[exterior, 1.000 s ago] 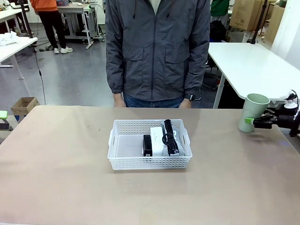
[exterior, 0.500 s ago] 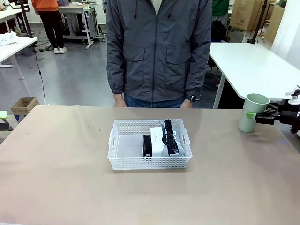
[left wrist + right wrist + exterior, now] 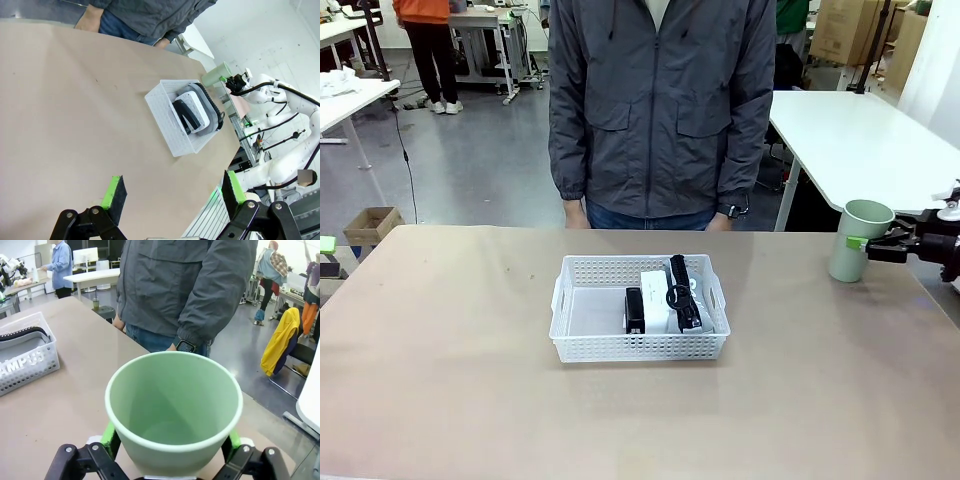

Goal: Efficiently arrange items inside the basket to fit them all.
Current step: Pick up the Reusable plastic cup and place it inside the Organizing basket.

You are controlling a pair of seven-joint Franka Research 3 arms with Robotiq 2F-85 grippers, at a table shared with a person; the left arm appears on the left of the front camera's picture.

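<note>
The white basket sits mid-table and holds a black stapler, a small white box and a grey pouch with a black strap. It also appears in the left wrist view as the basket and at the edge of the right wrist view as the basket. At the far right stands the pale green paper cup, upright. My right gripper has its green pads against both sides of the cup. My left gripper hangs open above bare table, far from the basket.
A person in a grey jacket stands at the far edge, hands down behind the table. The brown tabletop is bare around the basket. A white table stands behind on the right.
My right gripper has risen a little along the cup toward its rim and its fingers have closed in on the cup's sides. The basket and its contents have not moved.
</note>
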